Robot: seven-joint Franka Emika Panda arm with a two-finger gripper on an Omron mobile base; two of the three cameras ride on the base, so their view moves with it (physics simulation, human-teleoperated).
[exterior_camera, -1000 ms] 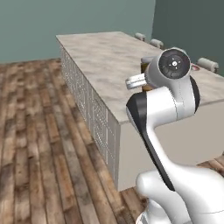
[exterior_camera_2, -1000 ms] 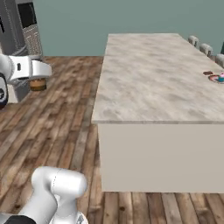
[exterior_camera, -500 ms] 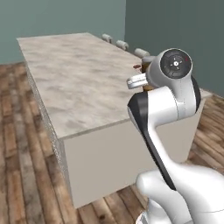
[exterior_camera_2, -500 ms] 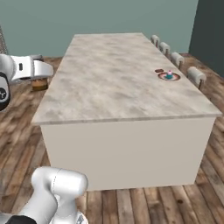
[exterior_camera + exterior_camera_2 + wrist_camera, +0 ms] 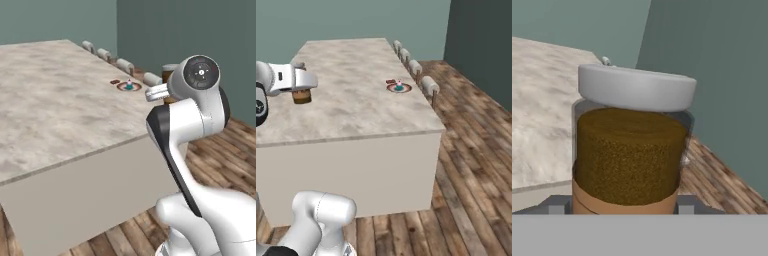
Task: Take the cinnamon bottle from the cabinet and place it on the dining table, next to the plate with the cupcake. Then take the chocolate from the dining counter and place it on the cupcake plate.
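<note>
**Tool carries the jar near the bench corner**

The tool point(image 5: 302, 93) is clamped on the jar point(image 5: 629, 150), one finger on each side of its lower part. In the hand view the jar stands upright between the fingertips point(image 5: 557, 205): a pale grey lid on top, a clear wall packed with brown powder, and a tan band at the bottom. In the right base view the jar point(image 5: 301, 97) hangs just under the white hand, seen against the near left part of the bench point(image 5: 356, 107); whether it is over the top or in front of it cannot be told from here. In the left base view the jar point(image 5: 168, 75) peeks out behind the arm's big round joint, past the bench's point(image 5: 55, 115) near right corner, above the wood floor point(image 5: 220, 150).

Well away from the tool, on the far right part of the marble top, sits the plate point(image 5: 399, 88) with a red rim. The cupcake point(image 5: 399, 85) stands on it, pink on top and teal below. The chocolate point(image 5: 390, 81), a small dark bar, lies flat on the bench just beside the plate, on its far left side in the right base view; in the left base view the chocolate point(image 5: 114, 81) lies left of the plate point(image 5: 128, 87) and cupcake point(image 5: 129, 84).

A row of pale chairs point(image 5: 415, 67) lines the bench's far long side. Teal walls point(image 5: 356, 20) close the room behind.
</note>
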